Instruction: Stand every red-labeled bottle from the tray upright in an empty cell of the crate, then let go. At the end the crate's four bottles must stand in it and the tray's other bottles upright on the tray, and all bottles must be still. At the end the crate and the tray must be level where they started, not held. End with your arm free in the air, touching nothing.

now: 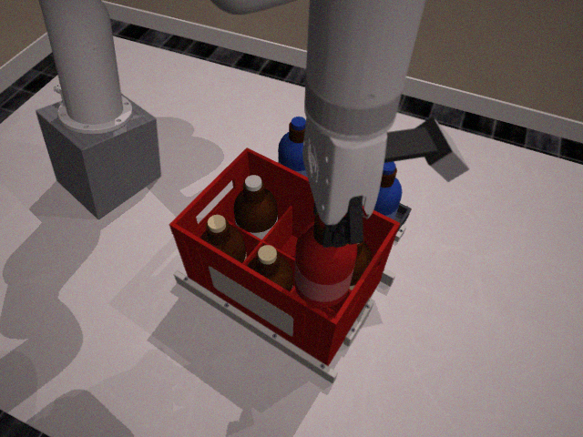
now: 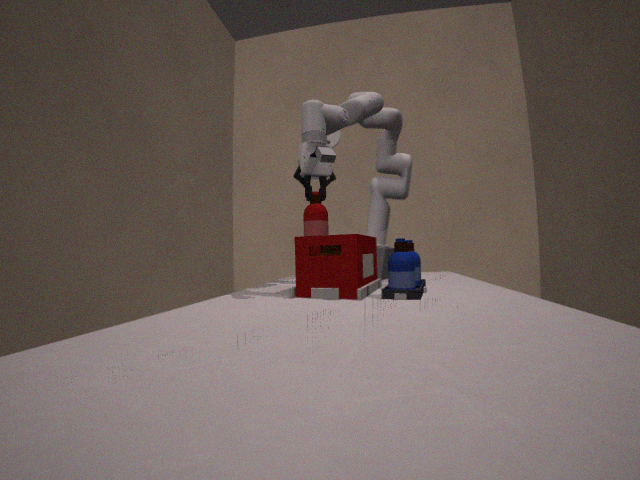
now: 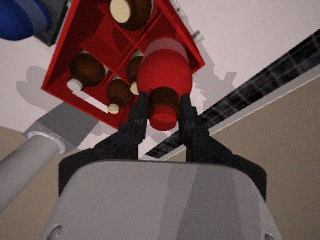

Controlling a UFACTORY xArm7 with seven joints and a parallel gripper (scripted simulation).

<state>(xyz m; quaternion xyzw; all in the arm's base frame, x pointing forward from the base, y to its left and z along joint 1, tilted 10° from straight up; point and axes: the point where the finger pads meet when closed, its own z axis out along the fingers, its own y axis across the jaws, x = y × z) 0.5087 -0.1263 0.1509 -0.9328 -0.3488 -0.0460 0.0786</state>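
Pincer (image 1: 338, 231) (image 2: 315, 194) (image 3: 163, 103) gripping glossy red round-shouldered bottle (image 1: 324, 268) (image 2: 315, 219) (image 3: 165, 72), upright

Plain beige walls (image 2: 382, 67) enclose the room beneath a dark grey ceiling (image 2: 330, 12). A broad, pale pinkish-white bench (image 1: 470, 305) (image 2: 330, 392) (image 3: 265, 30) has dark tiled strips (image 1: 254, 62) (image 3: 250, 87) along its edges. The light is dim, casting soft, overlapping grey shadows.

Brown bottles (image 1: 255, 208) (image 3: 87, 70) and dividers (image 1: 284, 230) (image 3: 132, 42) obstruct sideways passage inside the red crate (image 1: 251, 287) (image 2: 326, 273) (image 3: 57, 65).
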